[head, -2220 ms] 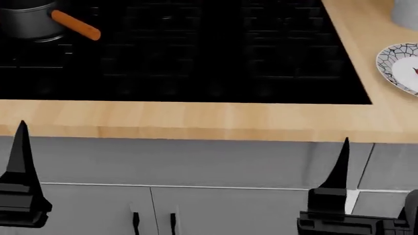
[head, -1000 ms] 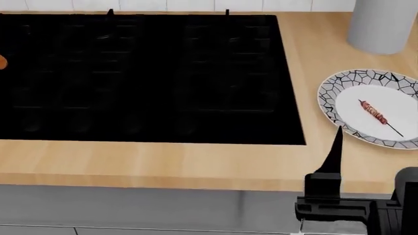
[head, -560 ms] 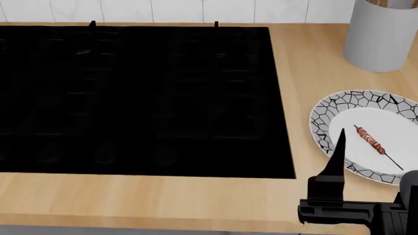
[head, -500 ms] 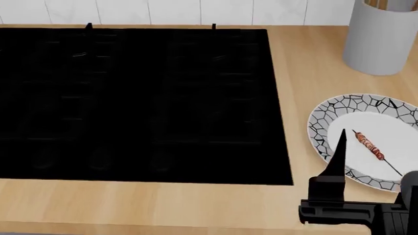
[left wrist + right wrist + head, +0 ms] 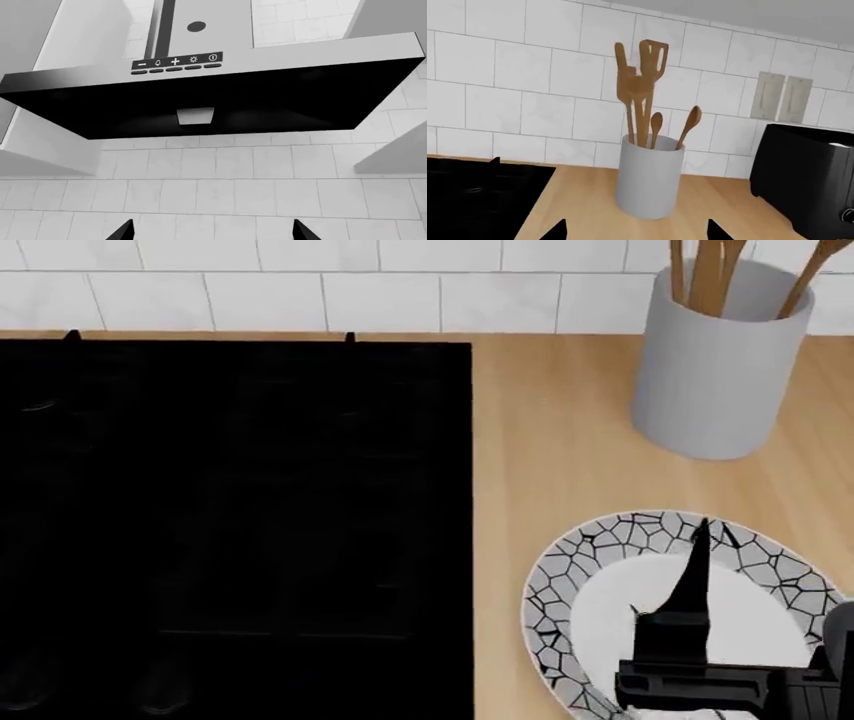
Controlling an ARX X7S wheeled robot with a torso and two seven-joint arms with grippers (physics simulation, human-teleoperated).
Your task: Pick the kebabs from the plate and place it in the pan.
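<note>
The kebabs, in plain sight on the plate (image 5: 574,570) half a second ago, are now hidden from the head camera behind the right gripper (image 5: 761,640), and the gripper has moved closer to the plate, so the approach looks nearly lined up for a pick. That gripper hangs above the plate with its fingers spread wide and holding nothing, pointing level at the utensil holder (image 5: 650,180) beyond the plate. The left gripper (image 5: 210,231), also spread and empty, points up at the range hood (image 5: 213,95); the pan is out of view.
</note>
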